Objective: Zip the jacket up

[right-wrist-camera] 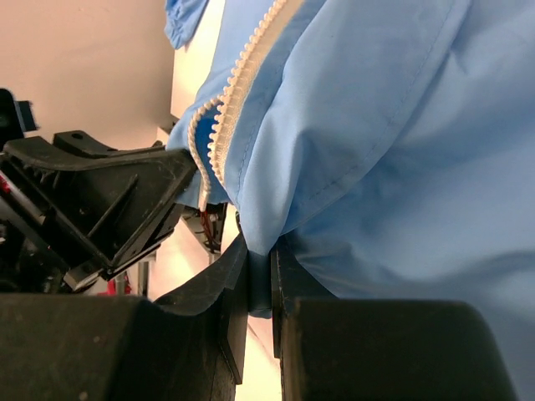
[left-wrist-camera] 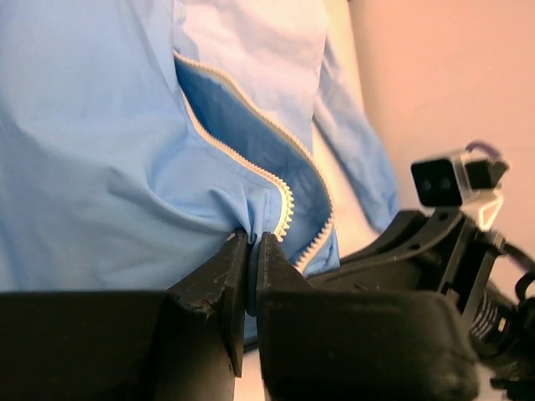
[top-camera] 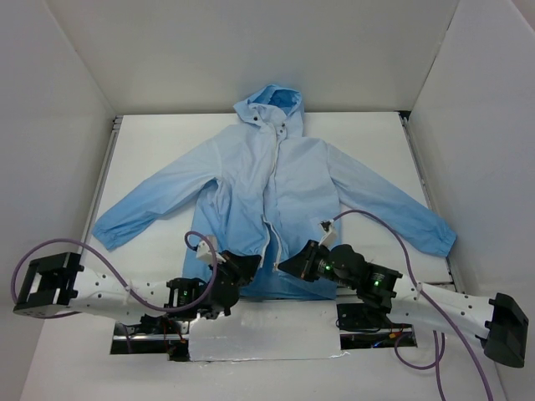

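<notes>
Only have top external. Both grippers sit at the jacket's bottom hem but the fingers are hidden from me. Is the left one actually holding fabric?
Observer: Yes. The left wrist view shows the left gripper shut on a pinch of the jacket at the hem, right beside the zipper teeth.
Operator: And the right?
Observer: The right wrist view shows the right gripper shut on a fold of fabric just below its row of teeth.
Operator: Teeth joined at the bottom?
Observer: No. In the left wrist view the two rows run apart, with the inner side of the fabric showing between them.
</notes>
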You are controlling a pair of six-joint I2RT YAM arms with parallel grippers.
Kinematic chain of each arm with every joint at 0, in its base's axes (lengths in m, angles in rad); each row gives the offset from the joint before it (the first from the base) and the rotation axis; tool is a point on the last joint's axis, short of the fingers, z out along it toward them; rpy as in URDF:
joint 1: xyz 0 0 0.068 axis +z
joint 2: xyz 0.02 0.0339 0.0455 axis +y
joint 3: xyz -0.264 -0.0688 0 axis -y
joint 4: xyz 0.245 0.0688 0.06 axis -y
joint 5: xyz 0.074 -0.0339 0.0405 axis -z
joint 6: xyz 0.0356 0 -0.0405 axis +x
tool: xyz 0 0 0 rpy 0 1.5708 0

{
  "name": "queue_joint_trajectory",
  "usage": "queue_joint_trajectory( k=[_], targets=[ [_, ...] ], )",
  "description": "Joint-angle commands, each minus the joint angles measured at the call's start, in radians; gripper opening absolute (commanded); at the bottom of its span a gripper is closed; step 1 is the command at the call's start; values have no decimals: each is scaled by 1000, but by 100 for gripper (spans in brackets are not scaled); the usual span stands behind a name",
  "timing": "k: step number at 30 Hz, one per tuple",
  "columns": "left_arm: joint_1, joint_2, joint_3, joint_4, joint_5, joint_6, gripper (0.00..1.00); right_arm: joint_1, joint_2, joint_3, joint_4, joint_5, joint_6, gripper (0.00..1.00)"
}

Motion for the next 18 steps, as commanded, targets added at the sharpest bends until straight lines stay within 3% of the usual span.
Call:
queue_joint_trajectory(
  k=[1,9,12,13,15,18],
  targets=[
    [-13,17,-55,318,-165,35,0,0,-33,33,75,23,-39,0],
    [-12,84,-206,1023,-124,418,0,0,-32,105,46,23,-163,0],
    [-12,107,-238,1165,-78,476,0,-2,-17,137,25,17,-206,0],
    [-12,115,-240,1246,-32,586,0,-5,-10,137,26,17,-218,0],
    [-12,141,-241,1311,8,665,0,-19,-1,136,51,-3,-249,0],
    [-12,164,-258,1398,20,672,0,-26,-15,133,83,-25,-313,0]
  ],
)
